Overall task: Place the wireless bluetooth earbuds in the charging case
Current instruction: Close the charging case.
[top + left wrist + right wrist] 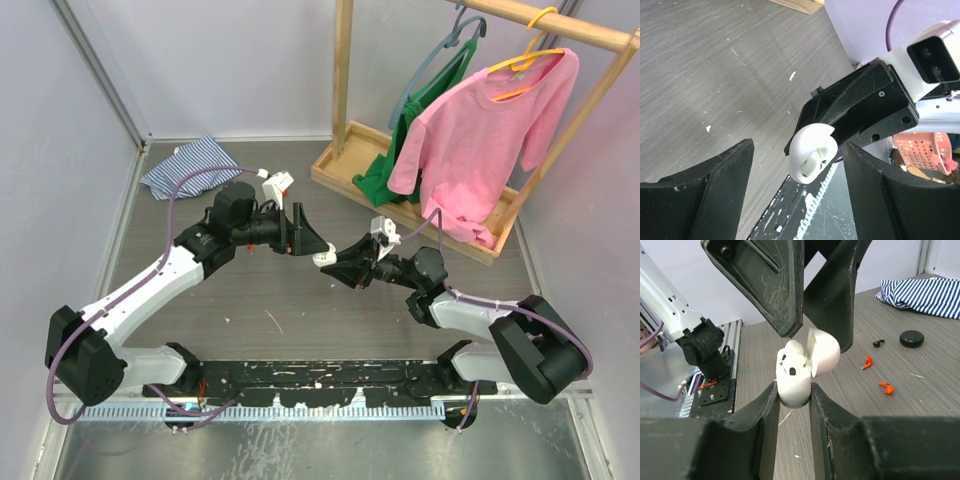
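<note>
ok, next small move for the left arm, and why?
Likely push the lid shut with a fingertip of the open, empty left gripper; the right gripper holds the charging case, lid open.

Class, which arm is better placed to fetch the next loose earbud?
Left, likely. The left gripper is open and empty; the right gripper is shut on the open white plastic charging case. Small red-orange plastic earbuds lie on the grey table.

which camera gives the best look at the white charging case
Right wrist: the charging case sits mid-frame, close up, lid open, sockets visible. Left wrist shows it smaller and farther off; top external shows only a white speck.
</note>
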